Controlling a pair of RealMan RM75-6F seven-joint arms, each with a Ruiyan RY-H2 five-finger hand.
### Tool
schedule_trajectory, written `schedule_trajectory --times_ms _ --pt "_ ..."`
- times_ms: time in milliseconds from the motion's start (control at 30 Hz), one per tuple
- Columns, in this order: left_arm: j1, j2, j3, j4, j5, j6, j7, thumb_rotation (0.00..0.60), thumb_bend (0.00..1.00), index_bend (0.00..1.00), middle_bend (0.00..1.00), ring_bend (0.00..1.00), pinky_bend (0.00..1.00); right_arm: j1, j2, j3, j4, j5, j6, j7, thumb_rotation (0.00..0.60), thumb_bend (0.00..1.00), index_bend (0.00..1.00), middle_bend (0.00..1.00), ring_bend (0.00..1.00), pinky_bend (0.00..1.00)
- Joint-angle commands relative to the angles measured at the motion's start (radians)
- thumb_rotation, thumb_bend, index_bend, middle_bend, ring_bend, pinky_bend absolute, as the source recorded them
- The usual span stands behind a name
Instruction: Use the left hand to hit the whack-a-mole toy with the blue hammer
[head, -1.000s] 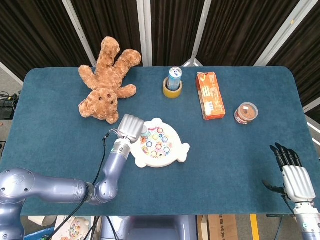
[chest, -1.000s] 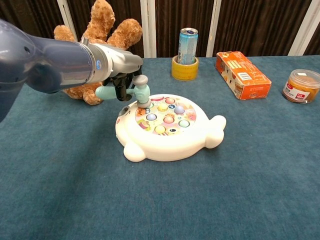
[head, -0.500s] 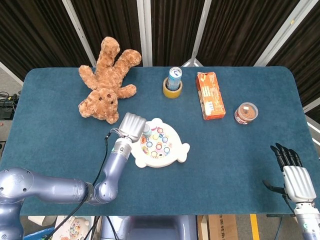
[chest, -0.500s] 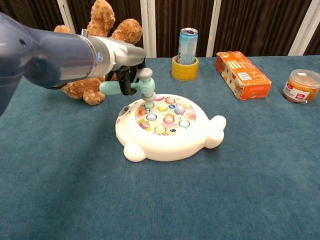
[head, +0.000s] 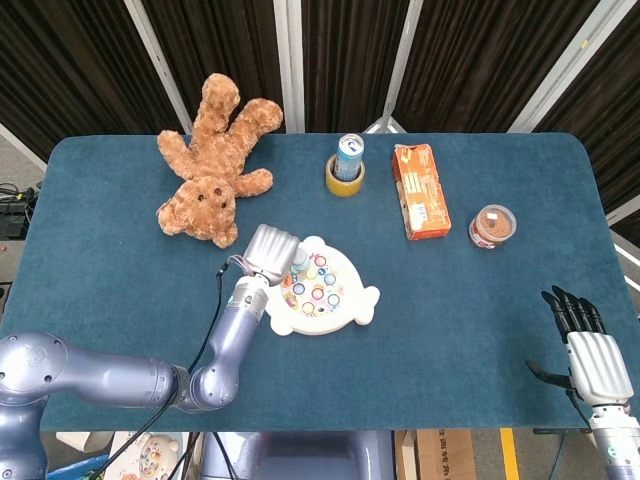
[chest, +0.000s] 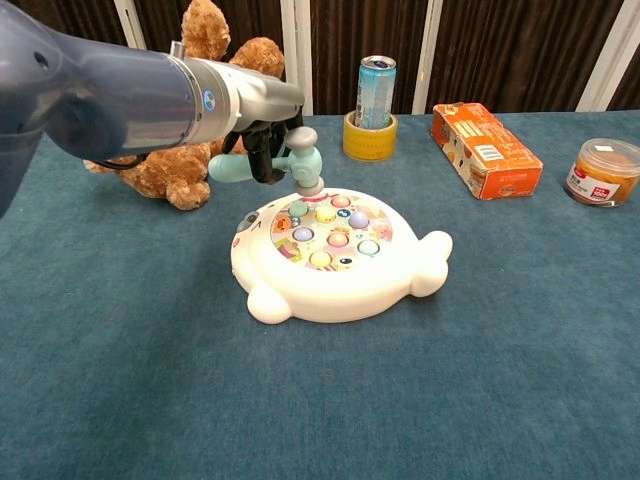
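Over far-left rim of whack-a-mole toy (chest: 335, 252): blue hammer (chest: 290, 165) gripped in left hand (chest: 262, 130), fingers wrapped on handle. Handle axis near horizontal; head pointing down, apparently just clear of pegs. Toy at table (chest: 500, 380) centre. Right hand (head: 592, 352) well apart, fingers extended, holding nothing.

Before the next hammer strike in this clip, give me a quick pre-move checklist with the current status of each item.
1. Left hand holds the hammer: ok, fingers wrapped on the handle.
2. Hammer head raised off the toy: ok, it hangs above the far-left edge.
3. Head lined up over a peg: cannot tell, neither view settles which one.
4. Toy flat on the table: ok.
5. Bear, can and box outside the swing: ok, all lie apart from the toy.
6. Right hand out of the way: ok, open at the table's near right edge.
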Motion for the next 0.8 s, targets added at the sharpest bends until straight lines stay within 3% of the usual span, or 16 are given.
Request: schedule_trajectory --times_ms 33,800 --pt "-0.006 -0.011 0.008 0.012 0.0 -0.006 -0.001 0.6 0.65 0.68 0.53 0.42 0.55 0.0 0.0 0.0 0.001 -0.001 0.0 0.0 0.6 0.19 0.0 0.0 0.0 0.0" --pt "-0.038 -0.079 0.039 0.088 -0.012 -0.02 0.009 0.6 0.65 0.68 0.53 0.42 0.55 0.0 0.003 0.0 0.005 0.0 -0.002 0.013 0.6 0.19 0.0 0.0 0.0 0.0"
